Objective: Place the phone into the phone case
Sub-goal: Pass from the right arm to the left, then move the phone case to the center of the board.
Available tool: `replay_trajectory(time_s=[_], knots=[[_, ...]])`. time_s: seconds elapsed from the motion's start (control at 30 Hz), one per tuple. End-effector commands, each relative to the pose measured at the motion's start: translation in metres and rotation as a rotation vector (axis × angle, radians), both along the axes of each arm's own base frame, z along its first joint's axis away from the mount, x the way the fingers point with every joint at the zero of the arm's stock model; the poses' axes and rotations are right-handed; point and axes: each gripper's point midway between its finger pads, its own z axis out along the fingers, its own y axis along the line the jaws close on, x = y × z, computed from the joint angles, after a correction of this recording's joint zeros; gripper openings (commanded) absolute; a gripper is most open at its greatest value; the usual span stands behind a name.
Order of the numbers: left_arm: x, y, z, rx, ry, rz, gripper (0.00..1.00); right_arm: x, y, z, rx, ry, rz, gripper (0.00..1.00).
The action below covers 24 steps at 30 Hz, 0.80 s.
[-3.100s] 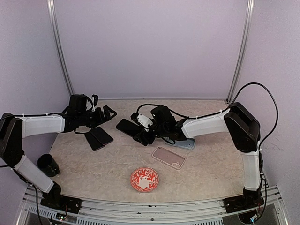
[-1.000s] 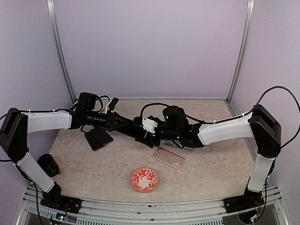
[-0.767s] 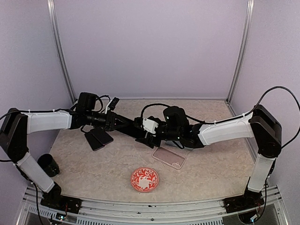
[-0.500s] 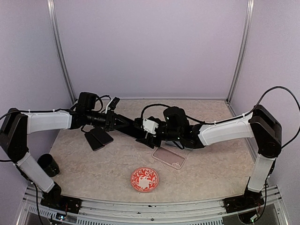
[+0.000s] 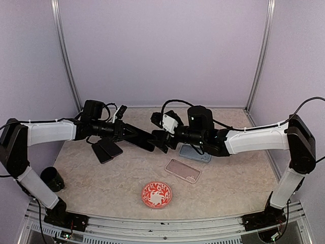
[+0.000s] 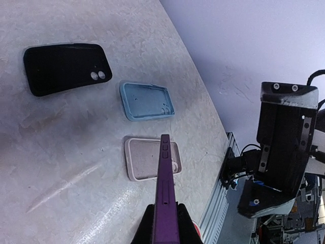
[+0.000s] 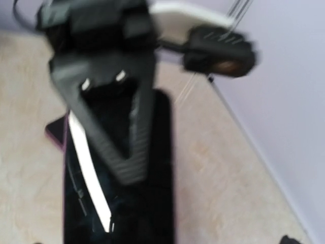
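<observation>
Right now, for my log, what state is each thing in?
Purple-edged black phone: in the air, clamped edge-up in left gripper.
Right gripper: off the phone, opening unclear.
Light blue rectangular case: flat, hollow up, empty.
Clear pinkish case: flat, hollow up, empty.
Black phone-shaped slab: flat, lenses up.
Red patterned plate: empty.

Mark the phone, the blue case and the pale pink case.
phone [image 6: 165, 178]: left wrist view, purple side edge.
blue case [image 6: 146, 100]: left wrist view, inner floor.
pale pink case [image 6: 142, 160]: left wrist view, inner floor.
</observation>
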Motion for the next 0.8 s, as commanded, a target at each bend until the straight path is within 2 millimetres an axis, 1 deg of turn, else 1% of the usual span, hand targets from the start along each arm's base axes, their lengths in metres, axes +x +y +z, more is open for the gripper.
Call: replay_trajectory(time_s=[0.0,0.1,0.2,0.3,0.37,0.4,0.5,0.57,0.7,0.77], knots=[[0.008,0.012,0.021,-0.007,-0.073,0.074,0.0,0.015,-0.018,0.032,0.111,0.057,-0.037,1.0],[0.009,0.014,0.021,-0.005,-0.072,0.087,0.0,0.03,-0.028,0.037,0.147,0.149,-0.057,1.0],[0.011,0.017,0.023,-0.011,-0.067,0.103,0.0,0.056,-0.041,0.035,0.179,0.282,-0.12,1.0],[0.016,0.021,0.035,-0.054,-0.106,0.127,0.0,0.079,-0.052,0.022,0.186,0.411,-0.18,0.99],[0.018,0.025,0.045,-0.081,-0.138,0.14,0.0,0.088,-0.058,0.016,0.198,0.469,-0.201,0.98],[0.02,0.027,0.047,-0.082,-0.145,0.148,0.0,0.092,-0.062,0.013,0.201,0.485,-0.217,0.97],[0.023,0.03,0.052,-0.074,-0.169,0.172,0.0,0.108,-0.073,0.004,0.208,0.53,-0.288,0.97],[0.024,0.029,0.054,-0.076,-0.176,0.176,0.0,0.121,-0.082,-0.006,0.212,0.589,-0.343,0.96],[0.037,0.034,0.053,-0.055,-0.187,0.245,0.0,0.14,-0.094,-0.023,0.219,0.664,-0.413,0.95],[0.045,0.037,0.055,-0.051,-0.206,0.283,0.0,0.149,-0.099,-0.03,0.226,0.702,-0.449,0.94]])
